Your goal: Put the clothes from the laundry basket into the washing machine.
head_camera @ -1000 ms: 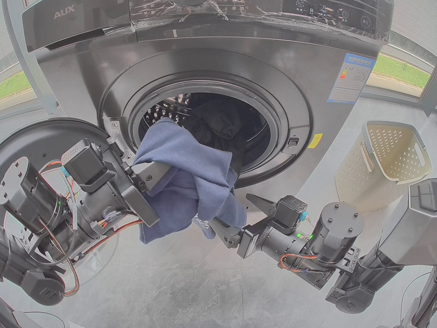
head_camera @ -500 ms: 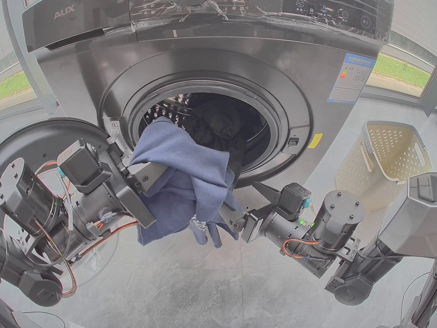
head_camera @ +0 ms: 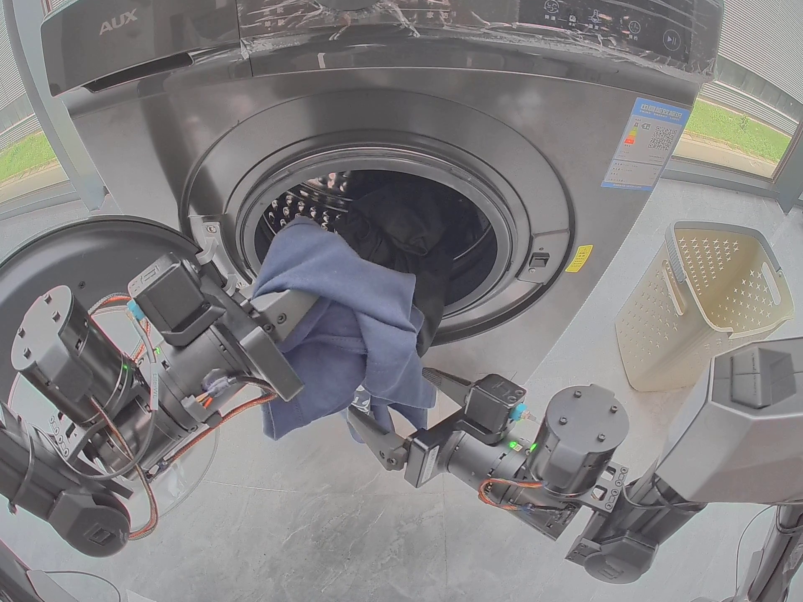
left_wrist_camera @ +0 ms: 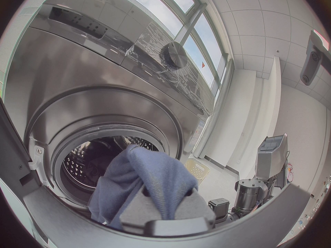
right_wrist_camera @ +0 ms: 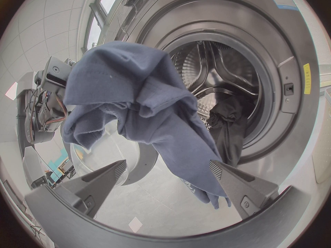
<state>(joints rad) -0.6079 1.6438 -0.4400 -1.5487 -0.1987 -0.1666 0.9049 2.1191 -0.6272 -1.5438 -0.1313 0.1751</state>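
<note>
A blue garment hangs draped over my left gripper, which is shut on it just in front of the washing machine's open drum. The left wrist view shows the blue garment folded over that gripper. Below the cloth's hanging end is my right gripper, open. In the right wrist view its fingers stand wide apart with the garment dangling above and between them. A dark garment lies inside the drum and spills over its lip.
The round door is swung open at the left, behind my left arm. A cream laundry basket stands upright on the floor at the right, its visible inside bare. Grey floor tiles spread below the arms.
My right gripper has moved left and lower, under the hanging end of the blue garment. The left gripper has shifted slightly toward the drum with the garment.
</note>
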